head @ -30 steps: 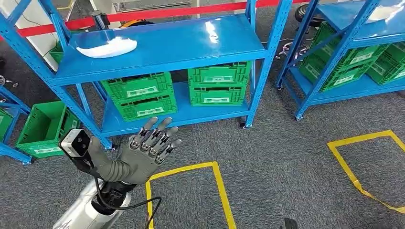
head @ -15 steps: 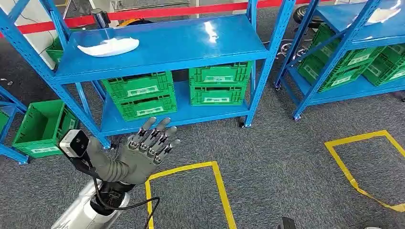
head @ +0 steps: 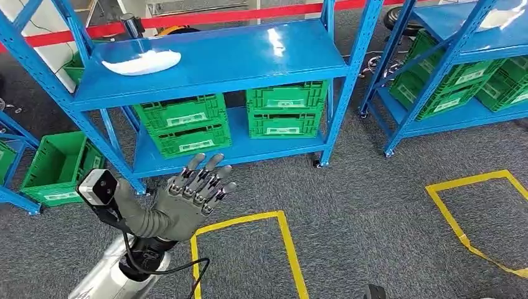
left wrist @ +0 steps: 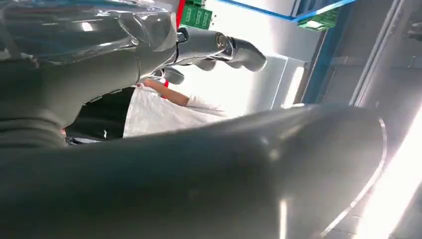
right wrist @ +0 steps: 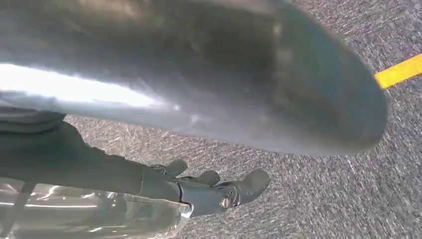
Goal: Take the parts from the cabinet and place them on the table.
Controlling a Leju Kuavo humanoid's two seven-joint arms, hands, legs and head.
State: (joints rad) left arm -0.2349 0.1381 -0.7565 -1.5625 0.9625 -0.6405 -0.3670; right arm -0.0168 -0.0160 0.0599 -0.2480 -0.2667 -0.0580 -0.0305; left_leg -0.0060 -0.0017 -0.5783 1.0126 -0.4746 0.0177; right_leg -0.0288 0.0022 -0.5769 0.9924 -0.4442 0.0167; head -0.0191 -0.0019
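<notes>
Grey carpet below left hand (head: pixel 187 202), fingers (head: pixel 208 177) spread wide, empty, short of blue cabinet (head: pixel 212 62)

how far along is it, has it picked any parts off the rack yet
Nothing looks done yet. The white part lies on the top shelf of the blue rack, untouched. The left hand is raised in front of the rack, fingers spread and holding nothing; the right hand hangs over the carpet with nothing in it. Left to do: reach the part, grasp it and carry it to a table.

High head view; close wrist views
</notes>
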